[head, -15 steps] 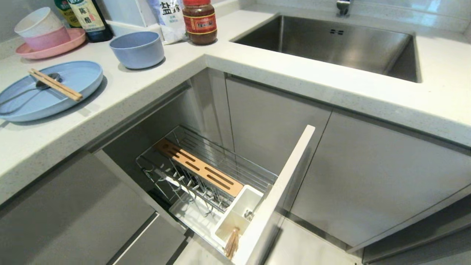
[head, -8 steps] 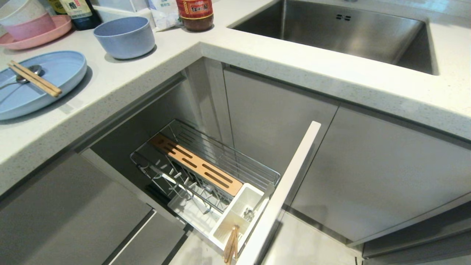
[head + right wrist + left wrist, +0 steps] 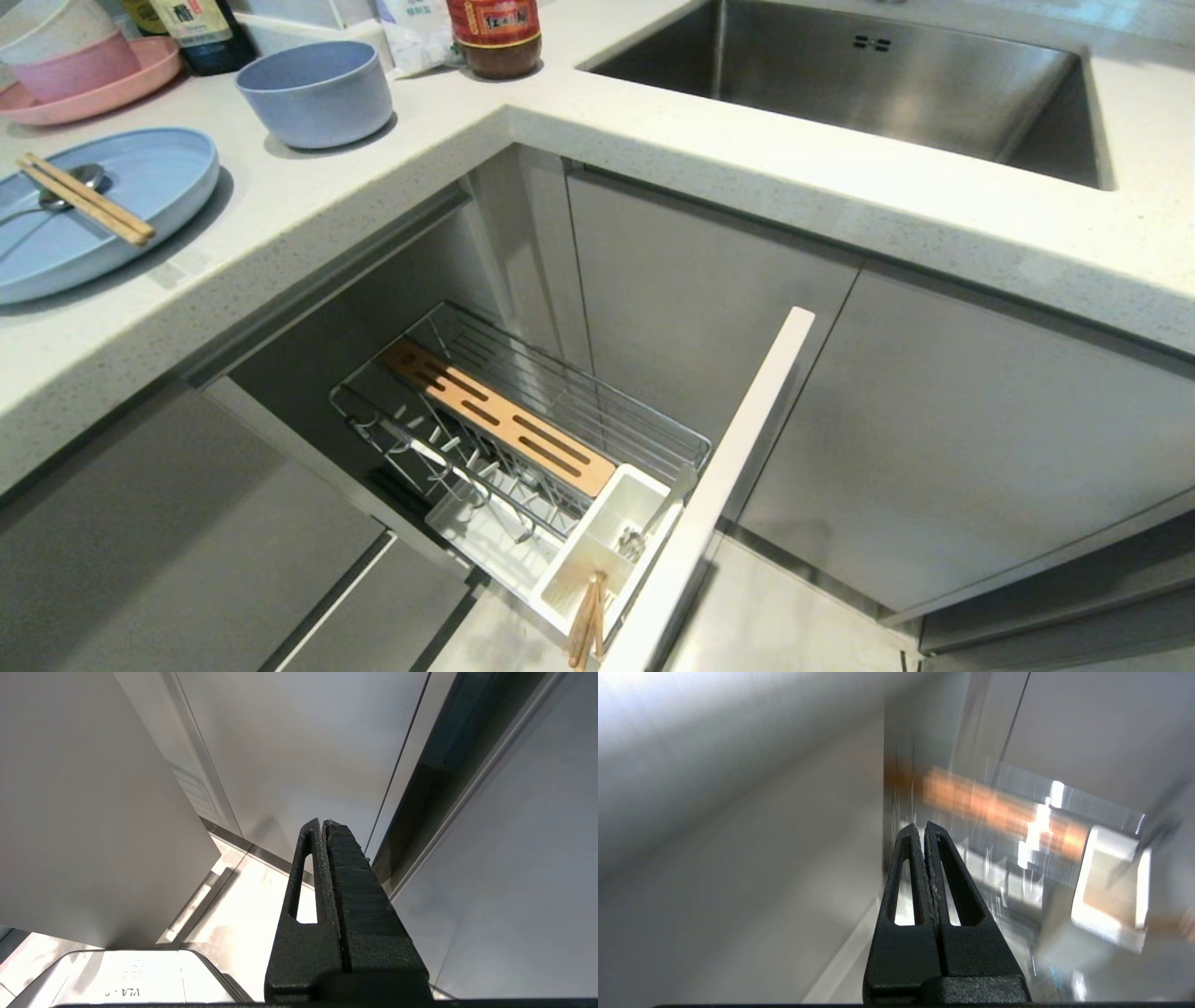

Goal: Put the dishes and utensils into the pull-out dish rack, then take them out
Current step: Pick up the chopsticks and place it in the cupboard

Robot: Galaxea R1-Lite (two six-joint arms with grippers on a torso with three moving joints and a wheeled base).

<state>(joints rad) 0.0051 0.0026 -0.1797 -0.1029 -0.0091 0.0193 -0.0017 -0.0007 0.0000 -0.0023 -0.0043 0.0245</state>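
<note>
Against the view a second before, the whole scene had shifted: camera movement, not objects. Loading had not begun: wooden chopsticks [image 3: 86,199] and metal spoon [image 3: 65,182] lay on the light blue oval plate [image 3: 140,201], beside the blue-grey bowl [image 3: 316,91]. The chrome pull-out dish rack [image 3: 523,448] stood open. Left gripper [image 3: 921,833] and right gripper [image 3: 321,828] were both closed and empty, outside the head view. The left wrist view was blurred.

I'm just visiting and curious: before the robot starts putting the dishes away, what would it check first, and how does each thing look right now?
1. Pull-out dish rack drawn out: ok.
2. Prongs free of dishes: ok.
3. White cutlery cup free: not ok, chopsticks and a metal utensil already stand there.
4. Light blue plate on countertop, wooden chopsticks and spoon lying on it: ok.
5. Blue-grey bowl upright, empty: ok.
6. Left gripper and right gripper shut, empty: ok.
</note>
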